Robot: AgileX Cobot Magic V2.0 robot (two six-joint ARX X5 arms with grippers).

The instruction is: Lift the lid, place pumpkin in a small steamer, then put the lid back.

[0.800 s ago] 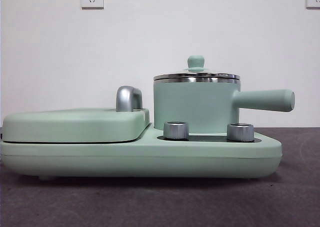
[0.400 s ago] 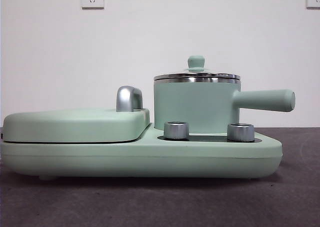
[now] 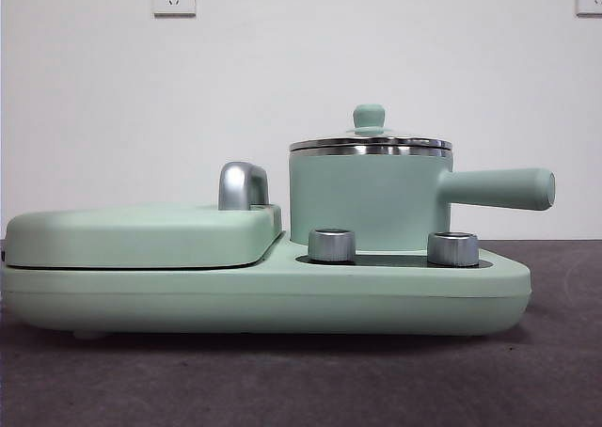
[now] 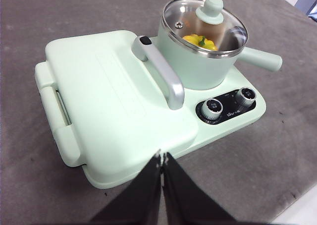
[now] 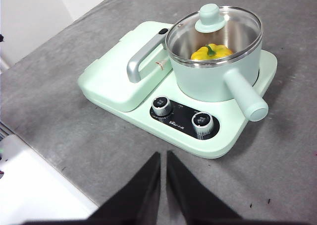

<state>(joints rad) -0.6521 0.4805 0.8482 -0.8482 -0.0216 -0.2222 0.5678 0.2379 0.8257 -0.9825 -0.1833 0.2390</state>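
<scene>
left gripper (image 4: 162, 158): jaws pressed together, holding nothing; raised over the table in front of the cooker.
right gripper (image 5: 163, 158): jaws nearly closed with a thin slit between them, holding nothing; raised in front of the knob side of the cooker.
griddle cover (image 4: 119, 106): just ahead of the left gripper, between it and the pot.
control knobs (image 5: 181, 115): ahead of the right gripper, between it and the pot.
small steamer (image 5: 218, 69): beyond the knobs; its long handle points back toward the right gripper, slightly to one side.
lid (image 5: 214, 24): seated on the steamer rim, knob upright.
pumpkin (image 5: 212, 52): inside the steamer, under the glass, stem up.
nearer arm: judged to be the right, with only the knobs between it and the pot.
task state: judged complete; no further grasp appears to be called for.
change from earlier front views: none visible; pot, lid and cooker unmoved.
</scene>
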